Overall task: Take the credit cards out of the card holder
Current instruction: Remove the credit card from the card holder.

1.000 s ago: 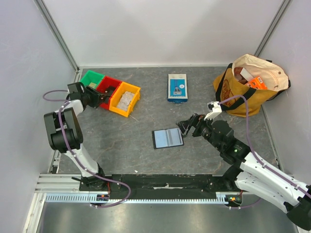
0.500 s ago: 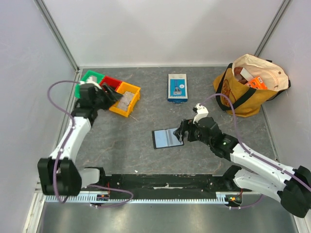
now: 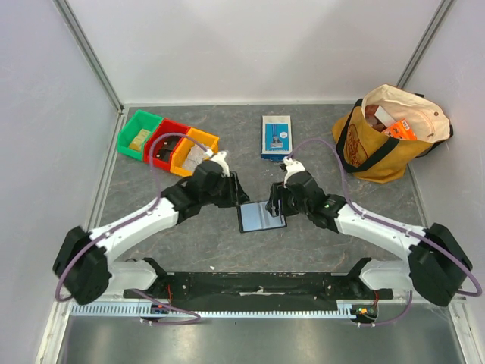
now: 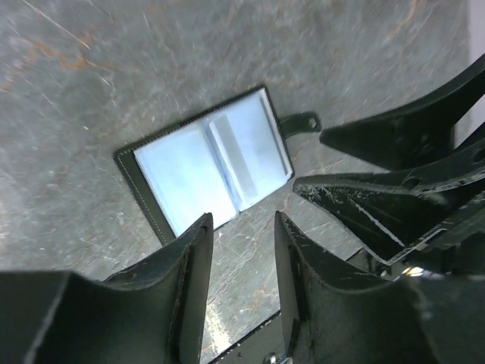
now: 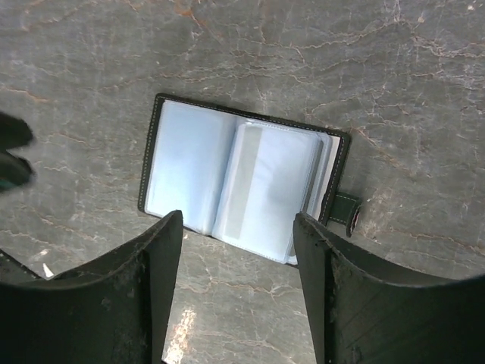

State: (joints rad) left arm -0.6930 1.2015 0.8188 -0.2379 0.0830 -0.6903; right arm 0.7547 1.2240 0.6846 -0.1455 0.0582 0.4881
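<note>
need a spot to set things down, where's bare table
Bare table lies between the yellow bin and the blue-and-white box, and between the card holder and the near rail. Crowded at the holder, flanked by the left end effector and right end effector.

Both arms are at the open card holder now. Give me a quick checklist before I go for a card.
1. The holder lies open, pockets up, on the table: ok.
2. The left gripper is open and empty: ok.
3. The right gripper is open and empty: ok.
4. The two grippers are apart from each other: ok, but close.
5. The cards show in the pockets: cannot tell; the sleeves look pale and hazy.
6. Either gripper touches the holder: no.
</note>
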